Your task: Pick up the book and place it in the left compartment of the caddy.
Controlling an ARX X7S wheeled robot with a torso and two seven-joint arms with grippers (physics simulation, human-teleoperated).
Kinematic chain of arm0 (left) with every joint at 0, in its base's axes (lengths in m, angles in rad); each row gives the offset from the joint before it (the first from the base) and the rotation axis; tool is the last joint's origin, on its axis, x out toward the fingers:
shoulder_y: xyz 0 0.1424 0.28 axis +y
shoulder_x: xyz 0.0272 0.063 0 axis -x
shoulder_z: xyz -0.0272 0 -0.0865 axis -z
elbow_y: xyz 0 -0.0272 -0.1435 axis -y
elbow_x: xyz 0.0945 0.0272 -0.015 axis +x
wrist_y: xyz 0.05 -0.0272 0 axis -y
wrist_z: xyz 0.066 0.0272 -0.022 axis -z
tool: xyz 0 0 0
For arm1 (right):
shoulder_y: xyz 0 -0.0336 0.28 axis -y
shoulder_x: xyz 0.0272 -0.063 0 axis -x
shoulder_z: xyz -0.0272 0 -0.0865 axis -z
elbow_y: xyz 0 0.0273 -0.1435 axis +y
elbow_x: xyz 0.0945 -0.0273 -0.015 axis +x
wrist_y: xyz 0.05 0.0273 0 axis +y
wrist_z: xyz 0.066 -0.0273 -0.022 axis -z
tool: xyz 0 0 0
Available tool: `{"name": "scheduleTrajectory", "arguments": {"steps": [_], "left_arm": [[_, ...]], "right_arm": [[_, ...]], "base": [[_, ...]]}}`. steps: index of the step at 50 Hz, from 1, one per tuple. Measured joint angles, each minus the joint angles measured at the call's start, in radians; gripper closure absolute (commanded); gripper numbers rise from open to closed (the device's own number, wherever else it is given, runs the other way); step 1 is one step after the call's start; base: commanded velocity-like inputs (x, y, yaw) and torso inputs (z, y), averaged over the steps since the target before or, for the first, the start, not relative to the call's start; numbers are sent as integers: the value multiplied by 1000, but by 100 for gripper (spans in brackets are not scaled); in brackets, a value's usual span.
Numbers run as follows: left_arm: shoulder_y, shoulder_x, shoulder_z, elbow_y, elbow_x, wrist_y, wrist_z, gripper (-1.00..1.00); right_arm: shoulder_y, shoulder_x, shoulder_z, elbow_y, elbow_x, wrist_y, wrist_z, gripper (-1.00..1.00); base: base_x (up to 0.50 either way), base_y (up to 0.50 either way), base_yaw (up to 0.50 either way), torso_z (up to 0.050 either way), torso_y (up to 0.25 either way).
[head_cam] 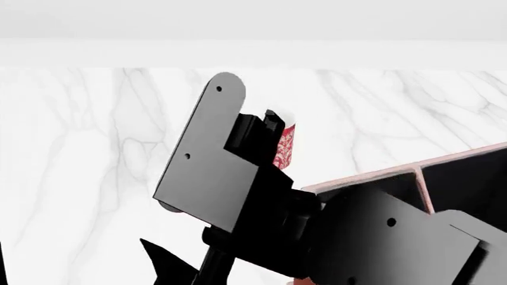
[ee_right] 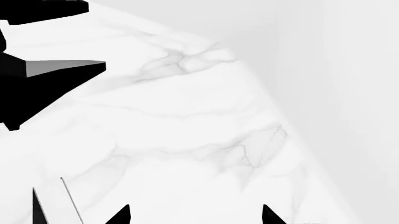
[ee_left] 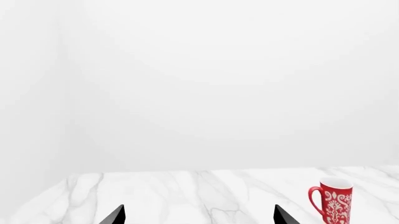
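My own arm (head_cam: 262, 196) filled the near part of the head view, a stack of black plates and joints that hid most of what lay behind it. Past it I could make out a corner of the caddy (head_cam: 443, 163), its pale rim and one divider showing, though not enough to say which section was the left compartment. Behind the arm stood the red mug (head_cam: 284, 147), half covered.

In the left wrist view the left gripper (ee_left: 198, 215) showed two tips set wide apart with nothing between them. The right gripper (ee_right: 196, 215) looked the same over bare marble (ee_right: 187, 121).

I could not find the book in any view. I judged I was at the search-and-approach step: the next move called for clearing the arm aside to locate the book.
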Motion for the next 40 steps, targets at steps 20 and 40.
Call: {"name": "scheduleTrajectory", "arguments": {"steps": [20,40], "left_arm": [[1,-8,2,-2,-2,6,-9,-100],[4,-16,-1,0,-10,10,-17,-100]], "right_arm": [[-48,-10,-86,40,-38,-63,-61,-100],[-74,-48,-154,94,-73,-102,-95,-100]], "base": [[0,0,0,0,0],[0,0,0,0,0]]}}
